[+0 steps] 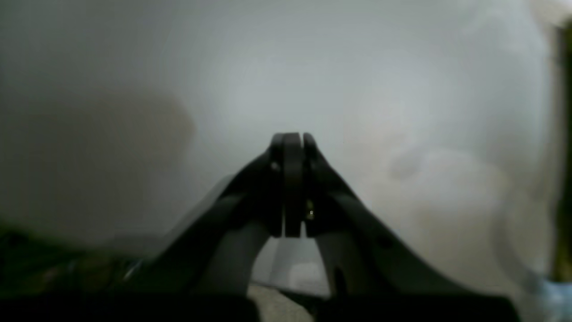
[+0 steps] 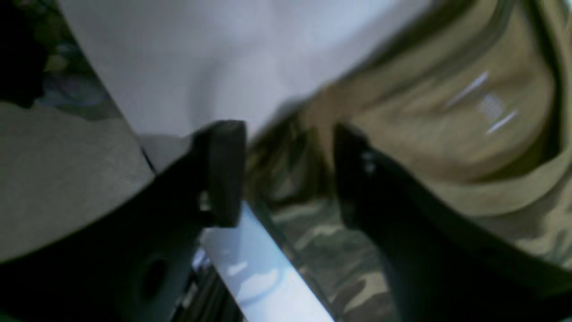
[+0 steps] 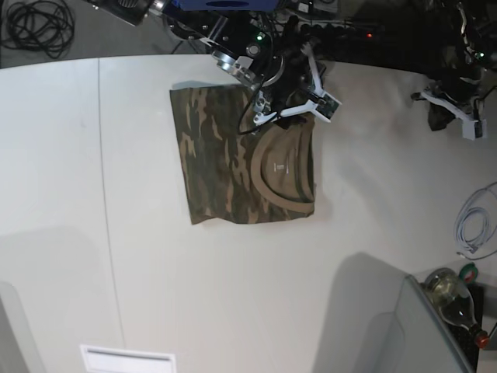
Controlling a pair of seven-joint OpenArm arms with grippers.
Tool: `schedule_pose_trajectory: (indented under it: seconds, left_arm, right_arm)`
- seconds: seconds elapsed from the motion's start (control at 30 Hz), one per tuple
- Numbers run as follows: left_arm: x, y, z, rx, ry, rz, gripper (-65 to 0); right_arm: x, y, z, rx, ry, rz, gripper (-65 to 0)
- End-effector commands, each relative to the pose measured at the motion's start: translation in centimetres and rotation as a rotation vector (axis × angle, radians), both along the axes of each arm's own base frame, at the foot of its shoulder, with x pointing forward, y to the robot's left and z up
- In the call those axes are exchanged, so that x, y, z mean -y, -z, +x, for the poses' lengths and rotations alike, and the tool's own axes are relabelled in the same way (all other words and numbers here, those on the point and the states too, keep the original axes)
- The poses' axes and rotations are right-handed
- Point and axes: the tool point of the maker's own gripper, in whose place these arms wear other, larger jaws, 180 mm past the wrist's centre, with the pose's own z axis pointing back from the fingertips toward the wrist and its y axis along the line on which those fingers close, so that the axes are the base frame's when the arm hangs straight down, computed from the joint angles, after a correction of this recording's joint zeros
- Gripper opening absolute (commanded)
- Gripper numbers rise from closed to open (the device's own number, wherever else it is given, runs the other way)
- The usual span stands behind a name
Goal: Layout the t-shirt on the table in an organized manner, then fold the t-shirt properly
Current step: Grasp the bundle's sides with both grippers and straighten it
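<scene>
Hovering open, right claw (image 2: 288,174) over t-shirt (image 3: 233,167).

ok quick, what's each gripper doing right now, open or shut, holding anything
Left gripper: shut, holding nothing, over bare table.
Right gripper: open, jaws apart over the t-shirt edge, not gripping it.
</scene>
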Motion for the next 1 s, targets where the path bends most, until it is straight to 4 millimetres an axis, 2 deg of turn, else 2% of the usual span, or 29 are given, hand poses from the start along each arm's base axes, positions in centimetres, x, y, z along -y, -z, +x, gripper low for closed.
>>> schedule_pose_trajectory:
  seconds: [0.0, 0.13, 0.2, 0.3, 0.37, 0.4, 0.47, 0.53, 0.57, 0.63, 0.73, 0.83, 0.97]
  left_arm:
    - [0.4, -1.7, 1.6, 0.06, 0.033, 0.016, -65.0]
    - [5.5, -2.7, 3.6, 0.119, 0.128, -0.035, -65.0]
    - [8.4, -3.9, 4.9, 0.171, 0.183, -0.06, -65.0]
    - [13.9, -5.4, 6.6, 0.237, 0.276, -0.126, -65.0]
    - [18.1, -6.1, 7.7, 0.276, 0.344, -0.19, -65.0]
    - [20.5, -6.2, 8.3, 0.286, 0.386, -0.223, -65.0]
    - [23.8, -4.9, 8.9, 0.26, 0.438, -0.278, -65.0]
    - [26.0, -2.9, 9.0, 0.206, 0.477, -0.287, -65.0]
    - [26.8, -1.8, 8.8, 0.176, 0.494, -0.279, -65.0]
    - [27.3, 0.1, 8.3, 0.12, 0.508, -0.237, -65.0]
    - [27.5, 1.9, 7.4, 0.061, 0.529, -0.173, -65.0]
    - [27.2, 3.2, 6.8, 0.02, 0.541, -0.141, -65.0]
    - [27.0, 4.4, 6.1, -0.018, 0.542, -0.138, -65.0]
  right_arm:
    - [-0.1, -1.5, -0.3, 0.023, -0.027, 0.033, -31.8]
    - [1.9, -6.3, 0.6, 0.102, -0.015, 0.081, -31.7]
    - [4.3, -8.5, 2.5, 0.144, 0.045, 0.087, -31.7]
    - [9.0, -9.3, 6.1, 0.168, 0.213, 0.064, -32.3]
    - [11.9, -9.0, 8.1, 0.177, 0.307, 0.037, -39.9]
    - [12.9, -8.8, 8.8, 0.179, 0.337, 0.026, -47.6]
    - [14.2, -8.5, 9.8, 0.184, 0.377, 0.007, -64.2]
    - [15.0, -8.2, 10.5, 0.186, 0.398, -0.007, -64.1]
    - [15.3, -8.1, 10.9, 0.19, 0.404, -0.013, -61.7]
    - [15.7, -7.7, 11.9, 0.197, 0.409, -0.035, -62.4]
    - [15.8, -7.2, 13.5, 0.21, 0.404, -0.053, -63.5]
    - [14.9, -6.2, 15.1, 0.204, 0.422, -0.017, -63.5]
    - [14.9, -4.2, 17.1, 0.157, 0.442, -0.016, -63.5]
